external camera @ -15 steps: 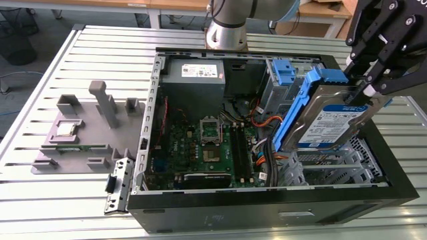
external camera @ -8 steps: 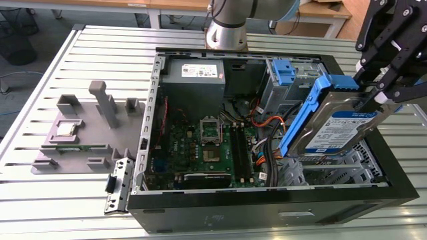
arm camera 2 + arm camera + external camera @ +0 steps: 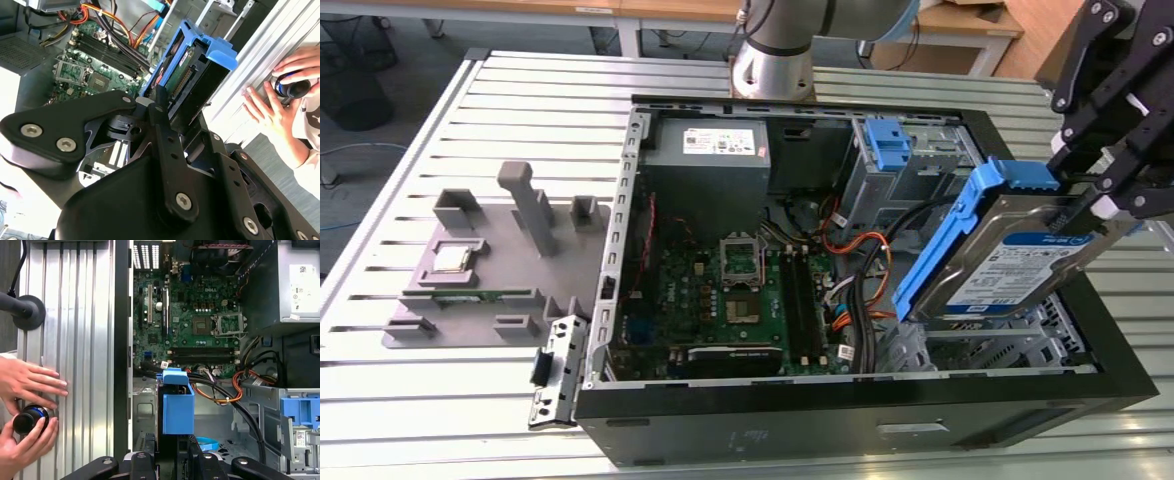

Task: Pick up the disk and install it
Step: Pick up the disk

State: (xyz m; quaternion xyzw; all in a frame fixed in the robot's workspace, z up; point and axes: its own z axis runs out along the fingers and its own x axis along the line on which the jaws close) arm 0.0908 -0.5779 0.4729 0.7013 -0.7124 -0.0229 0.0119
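Your end effector [image 3: 1091, 200] was clamped on the disk [image 3: 987, 265], tilted over the computer case [image 3: 761, 425], 3 o'clock in the exterior view. Probably stiff, heavyish, shock-sensitive; edges suited gripping.

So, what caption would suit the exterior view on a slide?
The gripper holds the disk, tilted, over the open computer case on a slatted table.

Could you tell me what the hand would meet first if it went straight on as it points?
Holding the disk, the hand would probably push it into the metal drive cage below; depth is unclear.
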